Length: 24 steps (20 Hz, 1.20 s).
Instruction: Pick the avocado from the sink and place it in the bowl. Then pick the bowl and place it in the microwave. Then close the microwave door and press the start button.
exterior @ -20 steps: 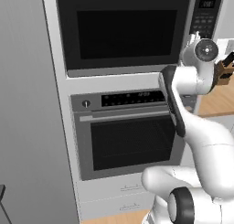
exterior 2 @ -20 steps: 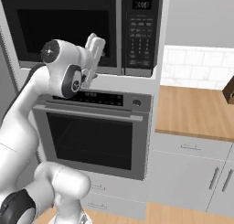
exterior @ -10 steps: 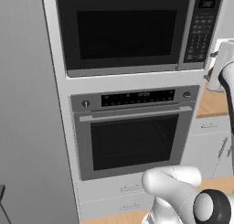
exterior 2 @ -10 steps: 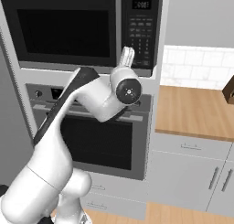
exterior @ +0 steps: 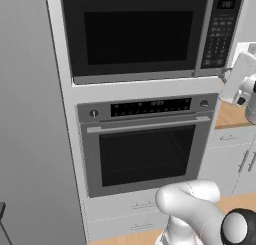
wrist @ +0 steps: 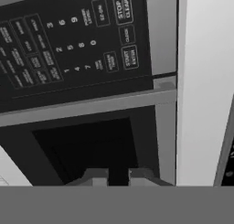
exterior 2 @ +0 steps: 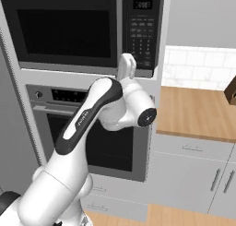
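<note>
Hand view: gripper [wrist: 118,175] fingertips nearly pressed together, just a thin gap betw. them, nothing pinched. Keypad strip [wrist: 68,40] of the microwave [exterior: 150,34] sits above the tips in this view, rolled roughly a quarter turn, digits lying sideways; we read labelled buttons on its upper-right part and can tell which is start. Judged: the coming press turns on this — the keypad lies ahead of and to the right of the fingertips, so the hand must move right across the strip's long axis, then push in.

Right base view: we see the arm reaching up, hand [exterior 2: 126,66] just left of the keypad's lower end, near it, contact not clear. Microwave door [exterior 2: 64,29] looks shut, flush w/ the frame. Left base view adds the oven [exterior: 147,144] below, also shut, and the hand at far right beside the keypad. Avocado and bowl presumably inside — can't confirm.
</note>
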{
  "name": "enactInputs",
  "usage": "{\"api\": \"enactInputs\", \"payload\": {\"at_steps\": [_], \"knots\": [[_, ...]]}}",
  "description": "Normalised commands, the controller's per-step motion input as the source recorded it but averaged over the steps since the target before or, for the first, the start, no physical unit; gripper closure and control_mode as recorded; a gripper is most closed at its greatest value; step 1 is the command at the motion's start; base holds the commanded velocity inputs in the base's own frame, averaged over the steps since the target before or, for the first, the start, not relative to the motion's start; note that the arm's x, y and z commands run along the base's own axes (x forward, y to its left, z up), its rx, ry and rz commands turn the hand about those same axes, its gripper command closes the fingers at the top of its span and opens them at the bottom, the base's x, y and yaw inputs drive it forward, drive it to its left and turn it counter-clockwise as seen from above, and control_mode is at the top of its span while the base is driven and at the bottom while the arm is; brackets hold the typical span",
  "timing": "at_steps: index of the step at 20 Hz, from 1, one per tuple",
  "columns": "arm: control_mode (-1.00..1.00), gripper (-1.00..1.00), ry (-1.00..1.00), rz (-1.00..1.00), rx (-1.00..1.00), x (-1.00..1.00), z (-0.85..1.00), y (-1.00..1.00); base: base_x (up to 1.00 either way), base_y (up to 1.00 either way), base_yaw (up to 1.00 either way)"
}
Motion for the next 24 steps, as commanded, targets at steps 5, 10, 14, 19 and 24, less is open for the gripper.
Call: {"api": "enactInputs", "payload": {"at_steps": [5, 10, 14, 19, 24], "knots": [[-1.00, 1.00, -0.11, -0.11, 0.03, 0.64, 0.00, -0.17, 0.00, 0.00, 0.00], [-1.00, 1.00, -0.10, -0.10, 0.05, 0.34, 0.00, -0.36, 0.00, 0.00, 0.00], [-1.00, 1.00, -0.01, -0.15, 0.00, 0.52, 0.00, 0.00, 0.00, 0.00, 0.00], [-1.00, 1.00, 0.00, -0.13, 0.02, 0.43, 0.00, -0.06, 0.00, 0.00, 0.00], [-1.00, 1.00, 0.00, -0.09, 0.03, 0.38, 0.00, -0.16, 0.00, 0.00, 0.00]]}}
